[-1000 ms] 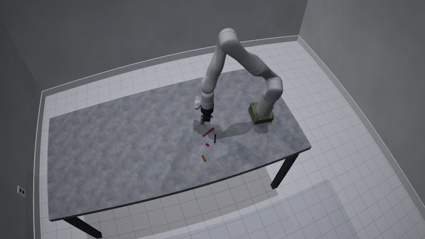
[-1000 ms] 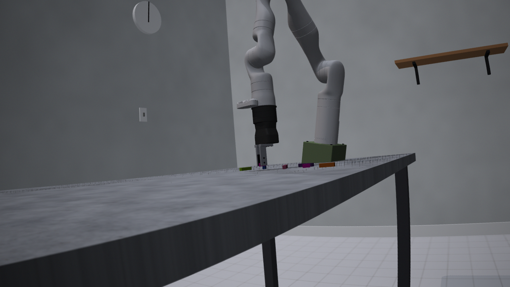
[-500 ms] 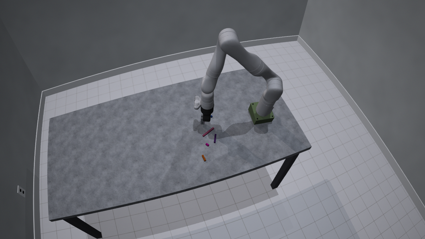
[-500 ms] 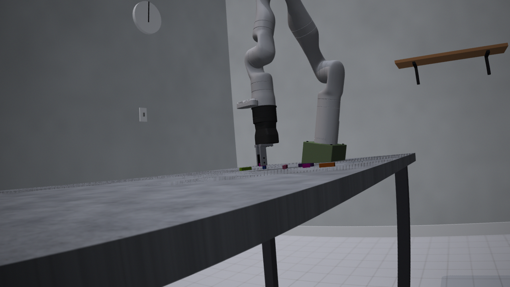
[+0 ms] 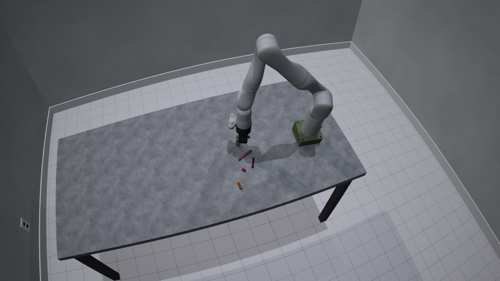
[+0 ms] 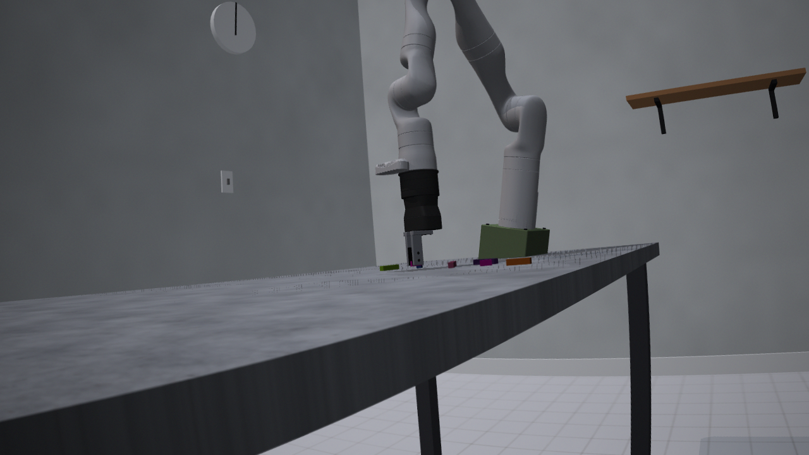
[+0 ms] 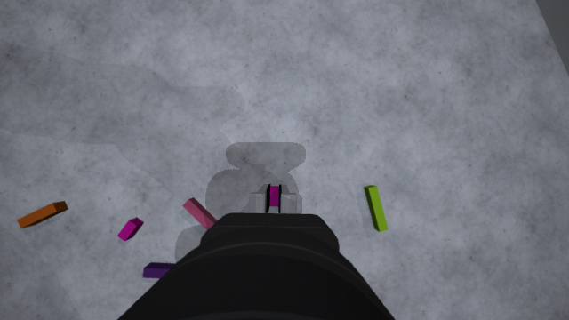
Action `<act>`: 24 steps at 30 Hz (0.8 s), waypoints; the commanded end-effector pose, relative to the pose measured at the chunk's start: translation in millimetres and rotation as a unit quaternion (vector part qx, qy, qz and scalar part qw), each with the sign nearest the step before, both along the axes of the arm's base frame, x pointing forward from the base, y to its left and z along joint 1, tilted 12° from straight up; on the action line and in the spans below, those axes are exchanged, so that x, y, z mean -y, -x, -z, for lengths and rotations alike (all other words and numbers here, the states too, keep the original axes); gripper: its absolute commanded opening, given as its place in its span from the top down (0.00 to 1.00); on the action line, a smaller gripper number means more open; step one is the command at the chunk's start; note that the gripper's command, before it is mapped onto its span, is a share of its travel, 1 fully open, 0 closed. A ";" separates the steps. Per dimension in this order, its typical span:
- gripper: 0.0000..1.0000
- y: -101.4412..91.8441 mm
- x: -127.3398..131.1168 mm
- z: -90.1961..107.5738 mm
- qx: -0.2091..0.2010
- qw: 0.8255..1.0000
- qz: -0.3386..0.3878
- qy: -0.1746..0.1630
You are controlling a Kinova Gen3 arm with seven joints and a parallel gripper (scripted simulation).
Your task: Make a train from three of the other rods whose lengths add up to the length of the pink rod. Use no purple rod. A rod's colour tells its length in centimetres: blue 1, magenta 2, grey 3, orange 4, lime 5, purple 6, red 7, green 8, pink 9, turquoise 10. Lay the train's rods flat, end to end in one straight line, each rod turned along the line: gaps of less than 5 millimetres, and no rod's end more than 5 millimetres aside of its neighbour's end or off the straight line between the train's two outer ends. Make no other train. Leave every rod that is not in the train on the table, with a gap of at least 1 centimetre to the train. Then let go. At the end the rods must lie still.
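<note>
My gripper (image 5: 238, 142) (image 6: 415, 260) (image 7: 274, 194) is shut on a magenta rod (image 7: 274, 194) and holds it low, close to the table top. A lime rod (image 7: 376, 208) (image 6: 389, 267) lies flat to its right in the wrist view. To the left lie the pink rod (image 7: 200, 212) (image 5: 245, 155), a second magenta rod (image 7: 130, 228) (image 5: 243, 170), an orange rod (image 7: 42, 213) (image 5: 239, 185) (image 6: 517, 261) and a purple rod (image 7: 157, 269) (image 5: 253, 162). A small blue rod (image 5: 248, 137) (image 6: 419, 266) lies beside the gripper. All loose rods lie apart from one another.
The arm's green base (image 5: 306, 136) (image 6: 513, 240) stands on the grey table (image 5: 140, 167) to the right of the rods. The arm hides the lime rod in the top view.
</note>
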State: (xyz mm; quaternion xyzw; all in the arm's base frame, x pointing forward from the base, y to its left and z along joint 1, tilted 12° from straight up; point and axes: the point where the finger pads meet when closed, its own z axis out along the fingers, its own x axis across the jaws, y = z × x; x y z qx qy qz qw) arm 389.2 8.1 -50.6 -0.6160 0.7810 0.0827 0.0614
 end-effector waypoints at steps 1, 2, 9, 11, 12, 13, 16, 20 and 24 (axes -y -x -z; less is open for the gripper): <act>0.76 -0.5 -1.0 2.4 0.003 1.000 -0.006 0.000; 0.76 -0.5 -1.2 3.2 0.003 1.000 -0.006 0.000; 0.76 -0.5 -1.8 6.2 0.003 1.000 -0.006 0.000; 0.76 0.0 -1.9 6.3 0.002 1.000 -0.006 0.000; 0.76 0.1 -1.9 6.3 0.002 1.000 -0.006 0.000; 0.76 0.1 -1.9 6.3 0.002 1.000 -0.006 0.000; 0.76 0.1 -1.9 6.3 0.002 1.000 -0.006 0.000; 0.76 0.1 -1.9 6.3 0.002 1.000 -0.006 0.000; 0.76 0.1 -1.9 6.3 0.002 1.000 -0.006 0.000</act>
